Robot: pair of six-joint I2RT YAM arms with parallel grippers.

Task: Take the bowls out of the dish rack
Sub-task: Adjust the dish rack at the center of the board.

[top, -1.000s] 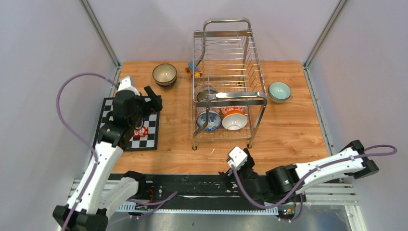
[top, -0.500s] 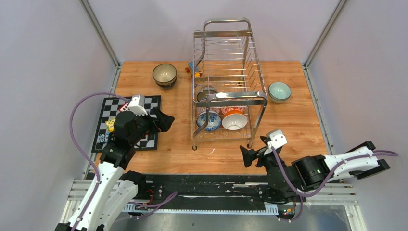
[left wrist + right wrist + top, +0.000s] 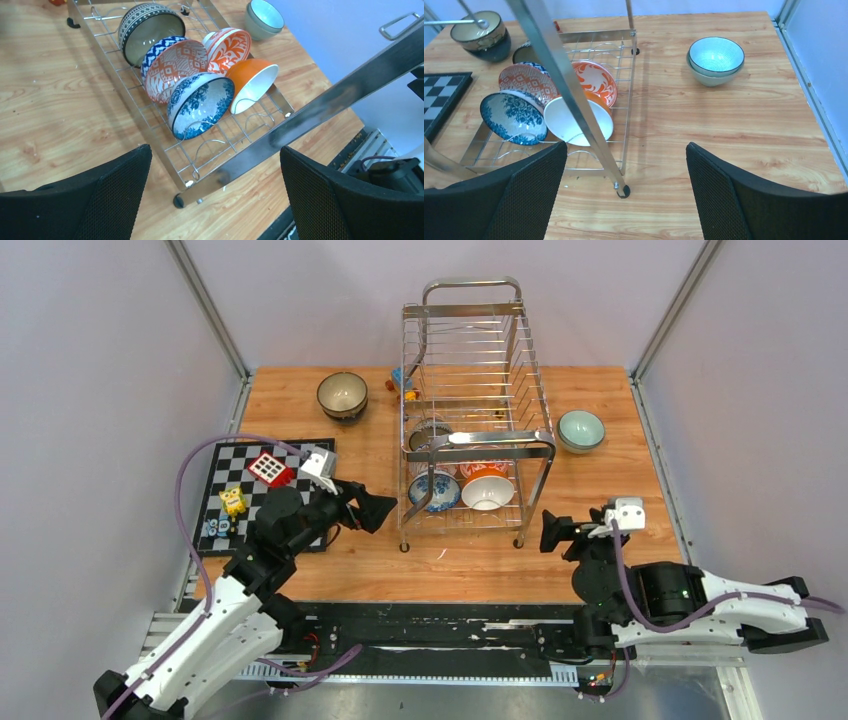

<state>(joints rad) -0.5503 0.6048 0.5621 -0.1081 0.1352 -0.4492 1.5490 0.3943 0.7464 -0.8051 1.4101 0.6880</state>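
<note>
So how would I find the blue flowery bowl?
Find the big shiny dish rack in the middle of the wooden table. On the near end of its bottom shelf, bowls lean on edge. The blue flowery bowl is front left, beside the orange bowl, the only one blue inside.

The wooden table (image 3: 600, 510) bears the dish rack (image 3: 497, 438), chequered board (image 3: 225, 465), brown bowl (image 3: 342, 395) and mint bowls (image 3: 581, 430).

Bright, even light, soft shadows throughout; the dish rack (image 3: 325, 95) bar glares, blurred up close (both wrist views).
</note>
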